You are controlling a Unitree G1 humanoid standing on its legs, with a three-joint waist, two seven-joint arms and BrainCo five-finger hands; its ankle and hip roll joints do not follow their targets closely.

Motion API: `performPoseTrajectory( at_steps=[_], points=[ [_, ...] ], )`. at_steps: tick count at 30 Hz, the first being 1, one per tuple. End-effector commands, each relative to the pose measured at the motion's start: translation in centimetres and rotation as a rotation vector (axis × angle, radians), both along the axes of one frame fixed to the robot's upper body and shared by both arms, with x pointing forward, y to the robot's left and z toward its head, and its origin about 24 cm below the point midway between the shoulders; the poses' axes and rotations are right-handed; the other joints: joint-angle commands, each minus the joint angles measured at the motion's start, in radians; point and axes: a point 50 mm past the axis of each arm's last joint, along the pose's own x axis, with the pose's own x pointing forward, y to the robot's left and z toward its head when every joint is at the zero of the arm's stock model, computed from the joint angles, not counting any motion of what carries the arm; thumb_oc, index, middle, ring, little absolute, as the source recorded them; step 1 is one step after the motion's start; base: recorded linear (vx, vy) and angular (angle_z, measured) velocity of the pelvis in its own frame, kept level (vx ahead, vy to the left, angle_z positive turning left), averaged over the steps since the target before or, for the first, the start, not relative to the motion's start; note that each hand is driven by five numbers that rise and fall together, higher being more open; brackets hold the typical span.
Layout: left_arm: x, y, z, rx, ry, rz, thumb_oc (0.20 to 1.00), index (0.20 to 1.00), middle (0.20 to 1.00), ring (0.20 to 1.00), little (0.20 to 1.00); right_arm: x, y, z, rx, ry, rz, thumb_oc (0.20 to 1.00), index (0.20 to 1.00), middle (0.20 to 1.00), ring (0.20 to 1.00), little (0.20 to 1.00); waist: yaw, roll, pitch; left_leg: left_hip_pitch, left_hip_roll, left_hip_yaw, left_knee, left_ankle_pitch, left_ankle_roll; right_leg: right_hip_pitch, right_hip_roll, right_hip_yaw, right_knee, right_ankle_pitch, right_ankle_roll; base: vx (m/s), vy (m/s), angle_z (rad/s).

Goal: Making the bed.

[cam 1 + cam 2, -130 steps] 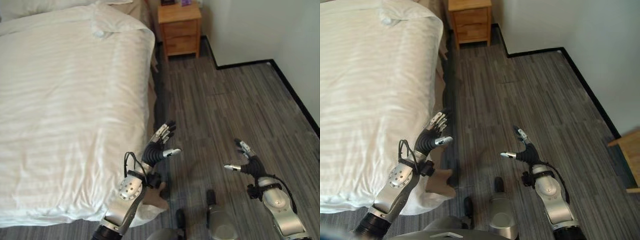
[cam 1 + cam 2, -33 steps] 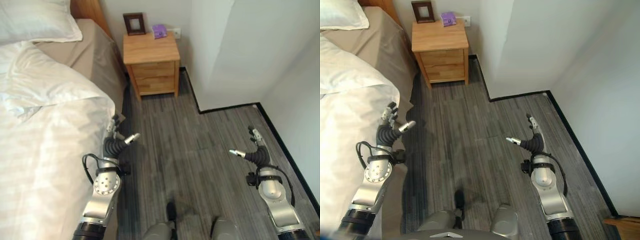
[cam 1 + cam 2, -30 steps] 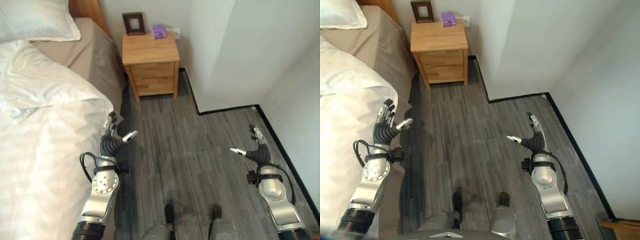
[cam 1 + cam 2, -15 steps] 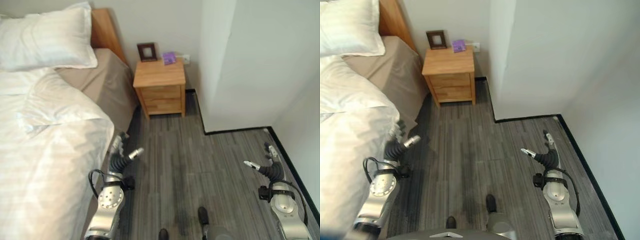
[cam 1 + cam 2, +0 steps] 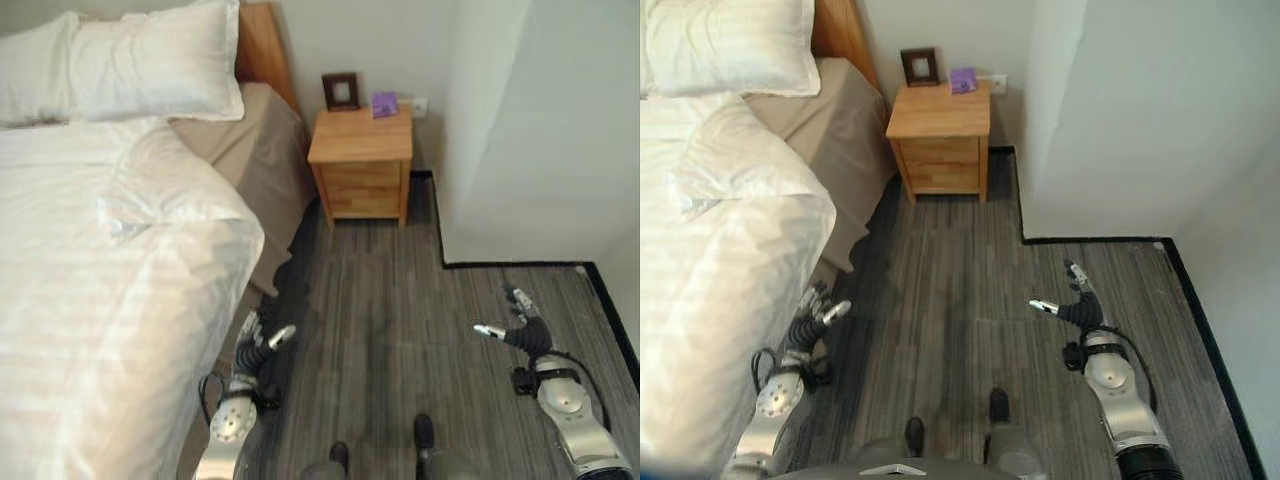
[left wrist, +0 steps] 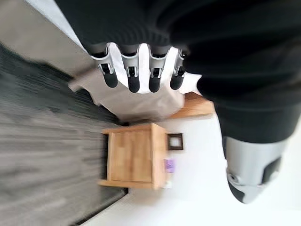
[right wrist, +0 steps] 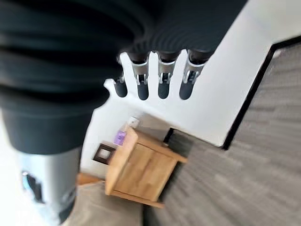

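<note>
Fingers of both hands are released and hold nothing, beside the bed.

On the left, the bed (image 5: pixel 120 300) carries two white pillows (image 5: pixel 130 62) at the wooden headboard (image 5: pixel 262 45), and the white duvet (image 5: pixel 90 330) lies over it with its upper corner folded back, so the beige sheet (image 5: pixel 250 150) shows. The left hand (image 5: pixel 255 345) hovers low over the grey floor (image 5: pixel 390 320), just beside the edge of the bed. A wooden nightstand (image 5: pixel 362 160) with a picture frame (image 5: pixel 340 90) and a small purple thing (image 5: pixel 384 103) stands against the wall. The right hand (image 5: pixel 515 330) hovers over the floor, well apart from the bed.
</note>
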Motion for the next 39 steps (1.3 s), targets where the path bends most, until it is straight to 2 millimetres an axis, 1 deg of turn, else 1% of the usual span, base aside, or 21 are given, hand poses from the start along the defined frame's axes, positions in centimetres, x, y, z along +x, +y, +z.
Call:
performPoseTrajectory(
  at_steps=[1, 5, 9, 11, 12, 15, 16, 18, 19, 21, 22, 23, 24, 27, 30, 33, 35, 36, 37, 38, 39],
  points=[
    [0.4, 0.6, 2.8, 0.007, -0.148, -0.010, 1.000, 1.000, 1.000, 1.000, 1.000, 1.6, 0.6, 4.3, -0.076, -0.203, 0.050, 1.000, 1.000, 1.000, 1.000, 1.000, 0.008, 0.000, -0.016, -0.107, 0.057, 0.080, -0.128, -0.053, 0.012, 0.254, -0.041, -0.022, -0.121, -0.127, 0.076, 0.55, 0.081, -0.51],
    [0.3, 0.9, 3.7, 0.019, -0.186, 0.010, 1.000, 1.000, 1.000, 1.000, 1.000, 1.8, 0.7, 4.5, -0.122, -0.211, 0.072, 1.000, 1.000, 1.000, 1.000, 1.000, 0.055, 0.022, -0.045, -0.117, 0.049, 0.162, -0.547, 0.053, 0.011, 0.339, -0.031, -0.025, -0.122, -0.204, 0.105, 0.54, 0.154, -0.29],
    [0.6, 1.0, 4.6, 0.052, -0.220, -0.008, 1.000, 1.000, 1.000, 1.000, 1.000, 1.7, 0.7, 4.2, -0.142, -0.191, 0.073, 1.000, 1.000, 1.000, 1.000, 1.000, 0.076, 0.012, -0.073, -0.156, 0.061, 0.185, -0.589, 0.063, 0.019, 0.402, -0.045, -0.028, -0.114, -0.224, 0.127, 0.46, 0.159, -0.03],
    [0.7, 1.0, 4.8, 0.065, -0.226, -0.017, 1.000, 1.000, 1.000, 1.000, 1.000, 1.4, 0.8, 3.9, -0.146, -0.180, 0.070, 1.000, 1.000, 1.000, 1.000, 1.000, 0.082, 0.008, -0.083, -0.144, 0.057, 0.171, -0.588, 0.106, 0.024, 0.421, -0.052, -0.029, -0.096, -0.230, 0.137, 0.39, 0.164, 0.08],
    [0.8, 0.9, 5.0, 0.095, -0.230, -0.037, 1.000, 1.000, 1.000, 1.000, 1.000, 0.8, 1.1, 3.0, -0.141, -0.148, 0.066, 1.000, 1.000, 1.000, 1.000, 1.000, 0.092, -0.017, -0.100, -0.107, 0.034, 0.138, -0.582, 0.157, 0.033, 0.411, -0.080, -0.016, 0.004, -0.172, 0.169, 0.53, 0.267, 0.01],
    [0.9, 1.2, 5.1, 0.135, -0.215, -0.051, 1.000, 1.000, 1.000, 1.000, 1.000, 0.7, 1.8, 2.4, -0.147, -0.131, 0.083, 1.000, 1.000, 1.000, 1.000, 1.000, 0.080, -0.051, -0.096, -0.004, -0.001, 0.121, -0.572, 0.102, 0.079, 0.324, -0.123, 0.020, 0.256, 0.069, 0.224, 0.51, 0.311, -0.23],
    [0.9, 1.4, 5.1, 0.150, -0.211, -0.060, 1.000, 1.000, 1.000, 1.000, 1.000, 0.9, 2.0, 2.5, -0.153, -0.132, 0.097, 1.000, 1.000, 1.000, 1.000, 1.000, 0.070, -0.039, -0.093, 0.033, 0.008, 0.111, -0.575, 0.085, 0.092, 0.265, -0.117, 0.032, 0.364, 0.132, 0.225, 0.47, 0.258, -0.15],
    [0.9, 1.7, 5.4, 0.170, -0.218, -0.060, 1.000, 1.000, 1.000, 1.000, 1.000, 1.0, 2.1, 2.8, -0.163, -0.150, 0.098, 1.000, 1.000, 1.000, 1.000, 1.000, 0.062, -0.032, -0.093, 0.063, 0.016, 0.110, -0.581, 0.060, 0.099, 0.232, -0.127, 0.018, 0.405, 0.157, 0.227, 0.43, 0.168, 0.15],
    [1.2, 2.0, 5.8, 0.199, -0.228, -0.071, 1.000, 1.000, 1.000, 1.000, 1.000, 1.2, 2.5, 3.2, -0.163, -0.169, 0.113, 1.000, 1.000, 1.000, 1.000, 1.000, 0.033, -0.016, -0.082, 0.131, 0.030, 0.086, -0.589, 0.014, 0.102, 0.140, -0.150, -0.036, 0.429, 0.124, 0.194, 0.53, 0.149, 0.16],
    [1.4, 2.0, 5.9, 0.201, -0.228, -0.072, 1.000, 1.000, 1.000, 1.000, 1.000, 1.2, 2.6, 3.3, -0.154, -0.176, 0.114, 1.000, 1.000, 1.000, 1.000, 1.000, -0.001, 0.002, -0.069, 0.172, 0.032, 0.057, -0.589, -0.018, 0.103, 0.062, -0.116, -0.074, 0.391, 0.043, 0.172, 0.50, 0.124, 0.23],
    [1.4, 2.0, 5.9, 0.201, -0.228, -0.072, 1.000, 1.000, 1.000, 1.000, 1.000, 1.2, 2.6, 3.3, -0.154, -0.176, 0.114, 1.000, 1.000, 1.000, 1.000, 1.000, -0.002, 0.003, -0.070, 0.171, 0.033, 0.057, -0.589, -0.018, 0.103, 0.062, -0.116, -0.075, 0.390, 0.043, 0.172, 0.51, 0.035, 0.52],
    [1.5, 1.9, 6.0, 0.196, -0.230, -0.080, 1.000, 1.000, 1.000, 1.000, 1.000, 1.3, 2.6, 3.6, -0.143, -0.188, 0.109, 1.000, 1.000, 1.000, 1.000, 1.000, -0.027, 0.002, -0.058, 0.219, 0.030, 0.036, -0.589, -0.057, 0.092, 0.001, -0.087, -0.115, 0.246, -0.023, 0.162, 0.56, -0.019, 0.54],
    [1.4, 1.8, 5.9, 0.196, -0.226, -0.084, 1.000, 1.000, 1.000, 1.000, 1.000, 1.2, 2.7, 3.4, -0.139, -0.183, 0.108, 1.000, 1.000, 1.000, 1.000, 1.000, -0.050, 0.002, -0.050, 0.255, 0.029, 0.016, -0.589, -0.088, 0.084, -0.006, -0.062, -0.128, 0.143, -0.031, 0.158, 0.80, -0.028, 0.32],
    [1.9, 1.7, 5.7, 0.202, -0.221, -0.080, 1.000, 1.000, 1.000, 1.000, 1.000, 1.2, 2.3, 2.8, -0.129, -0.155, 0.077, 1.000, 1.000, 1.000, 1.000, 1.000, -0.111, 0.004, -0.039, 0.350, 0.031, -0.059, -0.589, -0.163, 0.063, -0.128, 0.002, -0.099, -0.117, 0.049, 0.178, 0.69, -0.018, 0.85],
    [2.1, 1.7, 5.5, 0.189, -0.215, -0.068, 1.000, 1.000, 1.000, 1.000, 1.000, 0.9, 2.3, 2.3, -0.126, -0.135, 0.075, 1.000, 1.000, 1.000, 1.000, 1.000, -0.142, 0.008, -0.044, 0.421, 0.059, -0.110, -0.589, -0.215, 0.054, -0.226, 0.010, -0.095, -0.122, 0.078, 0.191, 0.62, -0.100, 0.97],
    [1.8, 1.5, 5.1, 0.175, -0.203, -0.078, 1.000, 1.000, 1.000, 1.000, 1.000, 0.3, 2.4, 1.8, -0.105, -0.115, 0.077, 1.000, 1.000, 1.000, 1.000, 1.000, -0.168, -0.006, -0.071, 0.496, 0.085, -0.154, -0.589, -0.274, 0.054, -0.179, 0.024, -0.049, -0.122, 0.108, 0.165, 0.52, -0.189, 0.97],
    [1.0, 1.3, 4.3, 0.163, -0.175, -0.078, 1.000, 1.000, 1.000, 1.000, 1.000, -0.2, 2.2, 1.3, -0.102, -0.082, 0.088, 1.000, 1.000, 1.000, 1.000, 1.000, -0.184, 0.014, -0.094, 0.523, 0.124, -0.154, -0.514, -0.254, 0.022, -0.142, 0.041, -0.033, -0.111, 0.122, 0.147, 0.58, -0.194, 0.98],
    [0.9, 1.2, 4.2, 0.143, -0.174, -0.072, 1.000, 1.000, 1.000, 1.000, 1.000, -0.1, 2.3, 1.3, -0.097, -0.086, 0.095, 1.000, 1.000, 1.000, 1.000, 1.000, -0.185, 0.021, -0.097, 0.491, 0.126, -0.152, -0.411, -0.200, 0.003, -0.112, 0.048, -0.028, -0.116, 0.124, 0.136, 0.58, -0.180, 0.54],
    [0.8, 1.2, 4.2, 0.143, -0.173, -0.072, 1.000, 1.000, 1.000, 1.000, 1.000, -0.1, 2.4, 1.3, -0.096, -0.086, 0.096, 1.000, 1.000, 1.000, 1.000, 1.000, -0.186, 0.024, -0.099, 0.490, 0.130, -0.151, -0.408, -0.206, 0.005, -0.111, 0.051, -0.029, -0.115, 0.118, 0.138, 0.37, -0.152, 0.25],
    [0.9, 0.9, 4.2, 0.101, -0.179, -0.062, 1.000, 1.000, 1.000, 1.000, 1.000, 0.6, 2.5, 1.8, -0.105, -0.105, 0.114, 1.000, 1.000, 1.000, 1.000, 1.000, -0.159, 0.024, -0.071, 0.358, 0.109, -0.129, -0.103, -0.065, -0.032, -0.028, 0.052, -0.032, -0.122, 0.095, 0.104, 0.22, -0.097, 0.13],
    [1.0, 0.9, 4.3, 0.102, -0.180, -0.062, 1.000, 1.000, 1.000, 1.000, 1.000, 0.7, 2.5, 1.8, -0.104, -0.107, 0.114, 1.000, 1.000, 1.000, 1.000, 1.000, -0.164, 0.017, -0.074, 0.348, 0.100, -0.135, -0.100, -0.060, -0.032, -0.035, 0.043, -0.034, -0.122, 0.098, 0.104, 0.42, -0.310, 0.01]
  ],
)
